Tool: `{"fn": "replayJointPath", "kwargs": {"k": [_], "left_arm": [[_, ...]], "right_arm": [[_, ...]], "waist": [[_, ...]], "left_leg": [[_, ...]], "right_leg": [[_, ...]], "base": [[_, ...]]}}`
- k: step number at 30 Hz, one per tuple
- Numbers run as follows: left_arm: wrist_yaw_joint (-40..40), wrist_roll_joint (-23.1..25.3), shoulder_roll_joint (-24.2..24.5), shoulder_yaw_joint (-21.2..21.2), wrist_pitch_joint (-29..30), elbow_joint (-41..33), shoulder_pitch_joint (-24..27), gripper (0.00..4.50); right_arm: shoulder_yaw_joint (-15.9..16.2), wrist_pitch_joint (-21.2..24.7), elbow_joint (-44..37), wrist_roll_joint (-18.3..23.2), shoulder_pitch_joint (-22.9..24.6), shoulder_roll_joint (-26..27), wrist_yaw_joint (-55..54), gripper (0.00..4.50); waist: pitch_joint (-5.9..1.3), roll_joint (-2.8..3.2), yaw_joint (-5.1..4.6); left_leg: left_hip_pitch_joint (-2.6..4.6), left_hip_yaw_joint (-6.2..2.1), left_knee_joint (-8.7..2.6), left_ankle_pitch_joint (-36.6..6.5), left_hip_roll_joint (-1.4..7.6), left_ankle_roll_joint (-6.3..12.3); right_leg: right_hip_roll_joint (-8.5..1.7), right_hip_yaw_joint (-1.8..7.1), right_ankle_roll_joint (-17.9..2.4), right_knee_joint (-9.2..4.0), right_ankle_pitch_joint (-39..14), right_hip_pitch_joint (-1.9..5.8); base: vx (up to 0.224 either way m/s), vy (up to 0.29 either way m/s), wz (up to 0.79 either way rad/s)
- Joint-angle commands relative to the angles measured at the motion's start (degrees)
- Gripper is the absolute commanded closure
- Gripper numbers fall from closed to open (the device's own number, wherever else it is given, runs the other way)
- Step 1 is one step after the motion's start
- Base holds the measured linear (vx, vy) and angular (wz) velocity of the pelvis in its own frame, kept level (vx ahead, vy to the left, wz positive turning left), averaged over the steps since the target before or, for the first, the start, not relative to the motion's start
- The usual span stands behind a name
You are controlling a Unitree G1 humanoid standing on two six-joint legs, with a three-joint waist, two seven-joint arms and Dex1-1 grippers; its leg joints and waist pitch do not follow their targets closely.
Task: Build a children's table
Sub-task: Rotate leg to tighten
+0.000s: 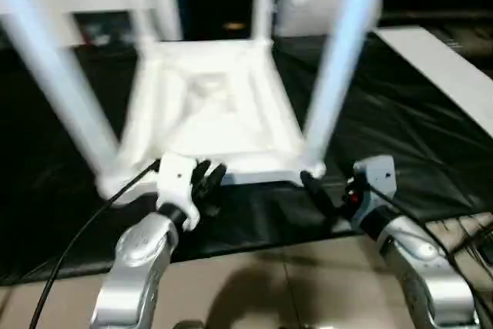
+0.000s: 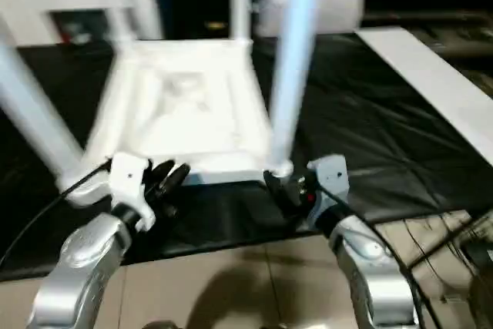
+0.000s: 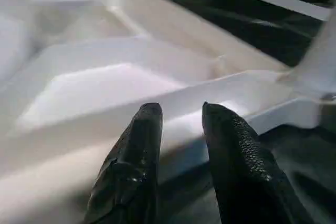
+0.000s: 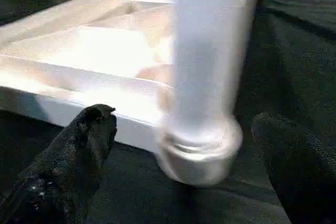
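Fingers come first at the bottom of the frame: the left gripper [image 1: 206, 179] has its two black fingers a little apart, empty, just short of the near rim of the tabletop [image 1: 216, 105], while the right gripper [image 2: 286, 188] stands wide open either side of the near right leg [image 1: 339, 59] at its socket, gripping nothing. That upturned tabletop lies mid-frame on the black-covered work table. Hollow plastic, it looks light and stiff but smooth; I judge the ribbed rim or a leg close to its socket the surest hold. Counted: one tabletop, four legs standing up in its corners, two near and two far.
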Motion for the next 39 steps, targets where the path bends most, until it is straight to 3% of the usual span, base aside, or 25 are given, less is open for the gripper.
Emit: {"fn": "replayJointPath", "kwargs": {"k": [1, 2, 3, 4, 5, 6, 7, 8, 9, 10, 11, 12, 13, 14, 15, 16, 17, 22, 24, 26, 28, 34, 36, 38, 39], "left_arm": [[1.46, -0.71, -0.28, 0.23, 1.44, -2.33, -0.11, 3.06], [1.89, -0.62, -0.36, 0.37, 1.92, -2.58, 0.15, 3.06], [2.19, -0.70, -0.60, 0.80, 2.69, -3.11, 0.80, 3.06], [2.02, -0.94, -0.66, 0.89, 2.64, -3.14, 0.92, 2.88], [0.91, -1.41, 0.14, 0.78, 2.06, -3.16, 1.70, 2.77], [0.91, -1.41, 0.14, 0.78, 2.06, -3.16, 1.70, 2.71], [0.79, -1.35, 0.46, 0.82, 2.15, -3.26, 1.84, 2.67], [-0.07, -1.68, 1.08, 0.68, 1.62, -3.09, 2.22, 2.57], [-0.74, -2.15, 1.56, 0.72, 0.58, -2.62, 2.59, 2.43], [-1.18, -2.36, 1.81, 0.62, -0.07, -2.28, 2.65, 2.33], [-1.29, -2.42, 1.87, 0.60, -0.24, -2.20, 2.66, 2.27], [-1.40, -2.51, 2.08, 0.61, -0.79, -1.83, 2.68, 2.21], [-1.48, -2.61, 2.25, 0.68, -1.01, -1.69, 2.70, 2.11], [-1.80, -3.30, 2.15, 1.08, -1.38, -1.24, 2.75, 1.89], [-1.94, -3.56, 2.14, 1.24, -1.39, -1.21, 2.80, 1.89], [-2.07, -3.30, 2.35, 1.22, -2.11, -0.58, 2.68, 1.84], [-2.47, -3.19, 2.78, 1.47, -3.25, 0.82, 2.54, 1.78], [-3.47, -3.51, 4.10, 2.62, -6.66, 5.36, 2.16, 1.41], [-4.01, -3.87, 4.43, 3.59, -8.84, 8.60, 1.45, 1.23], [-4.61, -4.24, 4.91, 4.57, -11.82, 13.41, 0.18, 1.02], [-5.11, -3.94, 5.44, 4.94, -15.49, 19.30, -1.30, 1.02], [-8.00, -4.48, 5.60, 4.66, -21.44, 25.25, -2.11, 1.02], [-10.37, -4.96, 6.59, 5.58, -25.80, 31.70, -3.54, 1.02], [-13.86, -5.69, 8.30, 7.45, -33.49, 43.55, -6.87, 1.02], [-15.49, -6.19, 9.40, 8.45, -35.78, 47.97, -8.60, 1.02]], "right_arm": [[-0.18, 0.48, -1.15, 0.84, 0.10, 0.10, 0.22, 0.00], [-0.01, 0.63, -1.26, 0.71, 0.28, 0.00, 0.18, 0.00], [0.57, 1.49, -2.27, 0.28, 1.10, -0.39, 0.21, 0.00], [0.62, 1.56, -2.51, 0.11, 1.28, -0.39, 0.02, 0.00], [0.04, 0.68, -3.75, 0.84, 2.15, 0.59, -1.04, 0.00], [0.04, 0.68, -3.75, 0.84, 2.15, 0.59, -1.04, 0.00], [0.17, 0.58, -4.01, 0.79, 2.34, 0.53, -1.04, 0.00], [0.44, 0.15, -4.14, 0.56, 2.61, 0.22, -0.82, 0.00], [0.29, -1.10, -3.80, 0.18, 3.04, 0.00, -0.80, 0.00], [-0.22, -1.62, -3.45, -0.16, 3.07, 0.10, -1.46, 0.00], [-0.35, -1.75, -3.35, -0.24, 3.08, 0.13, -1.63, 0.00], [-0.86, -2.10, -3.15, -0.22, 3.07, 0.36, -2.09, 0.00], [-1.13, -2.11, -3.14, -0.18, 3.04, 0.59, -2.47, 0.00], [-0.89, -3.29, -3.31, -1.95, 3.07, 0.21, -3.53, 0.00], [-0.73, -3.55, -3.46, -2.52, 3.14, 0.10, -3.90, 0.00], [-0.72, -3.42, -3.60, -1.91, 3.21, 0.13, -3.32, 0.00], [-0.45, -3.23, -3.64, -1.16, 3.28, -0.06, -2.12, 0.00], [-0.46, -2.39, -2.57, 0.98, 2.88, -0.28, -0.36, 0.00], [-0.30, -2.46, -2.27, 0.63, 2.73, -0.55, -0.47, 0.00], [0.00, -3.55, -2.06, 0.34, 2.52, -0.63, -0.32, 0.00], [0.18, -3.59, -2.13, 0.14, 2.23, -0.45, -0.53, 0.00], [0.53, -4.39, -2.48, -0.40, 3.19, -0.01, -1.11, 0.00], [-0.02, -4.98, -2.58, 0.12, 3.63, 0.61, -1.54, 0.00], [-1.35, -5.61, -2.53, 2.20, 4.23, 1.53, -1.31, 0.00], [-2.13, -6.30, -2.46, 3.80, 4.62, 1.84, -0.34, 0.00]], "waist": [[-2.37, 1.29, -0.94], [-2.26, 1.70, -1.16], [-1.78, 1.05, -1.69], [-1.08, 0.35, -1.90], [-0.89, 0.24, -2.15], [-0.54, -0.25, -3.03], [-0.87, 0.58, -3.81], [-1.32, 1.78, -4.82], [-1.48, 1.76, -4.98], [-1.64, 1.82, -5.03], [-1.00, 0.35, -5.55], [-0.93, -0.43, -5.40], [-0.67, -0.88, -5.35], [-1.72, -0.88, -5.43], [-2.07, -0.85, -5.22], [-2.45, -0.17, -4.84], [-2.64, -0.50, -4.95], [-3.17, -0.26, -4.33], [-3.67, -0.78, -4.33], [-3.51, -0.41, -3.81], [-3.29, -0.39, -3.42], [-2.88, -0.29, -3.21], [-2.29, -0.28, -3.22], [-1.36, -0.56, -3.99], [-1.24, -0.44, -4.11]], "left_leg": [[1.38, -1.77, -6.76, -10.32, 8.32, 4.16], [1.85, -1.38, -7.74, -18.92, 8.95, 0.55], [1.80, -0.92, -8.13, -22.72, 8.47, -0.80], [2.75, -0.04, -7.52, -28.17, 6.41, -2.18], [3.31, 0.13, -6.92, -28.98, 5.42, -2.07], [4.18, 0.58, -5.62, -28.50, 4.01, -1.00], [3.63, 0.13, -5.54, -26.96, 4.15, -0.35], [2.35, -1.04, -7.04, -29.46, 5.92, -0.25], [0.54, -2.06, -8.70, -31.47, 7.73, -0.26], [-0.17, -3.05, -11.02, -36.77, 9.76, -1.03], [0.87, -1.81, -9.64, -36.09, 7.03, -2.23], [1.20, -1.37, -8.12, -31.93, 4.89, -1.78], [2.79, -0.09, -4.68, -22.45, 2.20, -0.18], [1.35, -0.02, -4.39, -14.67, 1.75, 1.16], [-0.36, -0.52, -5.61, -12.07, 2.51, 1.58], [-0.27, -1.05, -6.35, -10.77, 4.05, 1.94], [-0.30, -0.96, -6.53, -9.86, 4.62, 2.67], [-0.73, -0.66, -6.35, -3.90, 5.13, 4.69], [-1.13, -0.77, -6.01, 0.06, 5.14, 5.59], [-1.01, -0.50, -5.73, 3.64, 5.05, 8.35], [-0.88, -0.32, -5.91, 1.41, 4.82, 8.33], [-0.36, -0.22, -6.73, -6.37, 5.31, 3.77], [0.45, -0.15, -7.34, -13.33, 4.79, 2.67], [3.07, -0.18, -7.41, -25.70, 4.00, 0.87], [3.90, -0.17, -7.17, -27.39, 3.69, 0.83]], "right_leg": [[-3.91, 5.41, -0.33, -6.18, -19.49, 2.30], [-3.48, 6.34, -0.67, -5.58, -14.88, 2.30], [-3.52, 6.64, -0.44, -5.87, -15.61, 2.29], [-4.08, 6.73, 1.02, -7.65, -24.85, 1.72], [-4.34, 6.38, 2.30, -8.64, -30.94, 1.30], [-4.13, 4.67, 6.29, -11.04, -40.97, 0.71], [-4.39, 3.37, 8.44, -11.77, -42.17, 2.05], [-4.05, 3.16, 8.34, -10.25, -36.11, 4.08], [-3.94, 4.83, 7.25, -6.86, -29.35, 5.65], [-3.89, 7.35, 4.09, -2.63, -18.12, 6.26], [-4.81, 8.43, 2.12, -5.60, -22.12, 3.90], [-5.62, 8.45, 3.35, -7.80, -32.34, 2.96], [-6.42, 7.60, 6.11, -11.06, -48.71, 0.85], [-6.54, 7.30, 7.37, -10.64, -48.44, 2.52], [-6.01, 7.57, 7.18, -9.31, -43.23, 3.78], [-5.04, 7.87, 5.50, -8.51, -33.81, 3.07], [-4.55, 8.26, 3.05, -7.61, -26.13, 2.80], [-4.74, 9.03, -3.31, -5.51, -13.70, 3.18], [-4.71, 9.10, -4.64, -4.48, -8.08, 3.58], [-4.81, 9.06, -6.84, -4.05, -3.43, 3.36], [-4.84, 9.00, -5.64, -4.76, -7.75, 3.42], [-5.16, 9.25, -2.91, -6.00, -18.04, 3.10], [-4.99, 8.90, -0.55, -7.06, -27.22, 3.13], [-4.44, 7.33, 4.85, -9.41, -43.54, 2.47], [-4.32, 6.72, 5.72, -10.02, -46.03, 2.33]], "base": [[0.000, 0.000, 0.00], [0.000, 0.000, 0.00], [-0.023, 0.045, 0.19], [0.000, 0.000, 0.00], [0.000, 0.000, 0.00], [0.000, 0.000, 0.00], [0.000, 0.000, 0.00], [0.000, 0.000, 0.00], [0.000, 0.000, 0.00], [0.000, 0.000, 0.00], [0.000, 0.000, 0.00], [0.000, 0.000, 0.00], [0.000, 0.000, 0.00], [0.000, 0.000, 0.00], [0.060, -0.013, -0.06], [0.070, -0.012, -0.02], [0.070, -0.012, -0.02], [0.049, -0.005, 0.05], [0.063, -0.001, 0.03], [0.000, 0.000, 0.00], [0.000, 0.000, 0.00], [0.000, 0.000, 0.00], [0.000, 0.000, 0.00], [0.000, 0.000, 0.00], [0.000, 0.000, 0.00]]}}
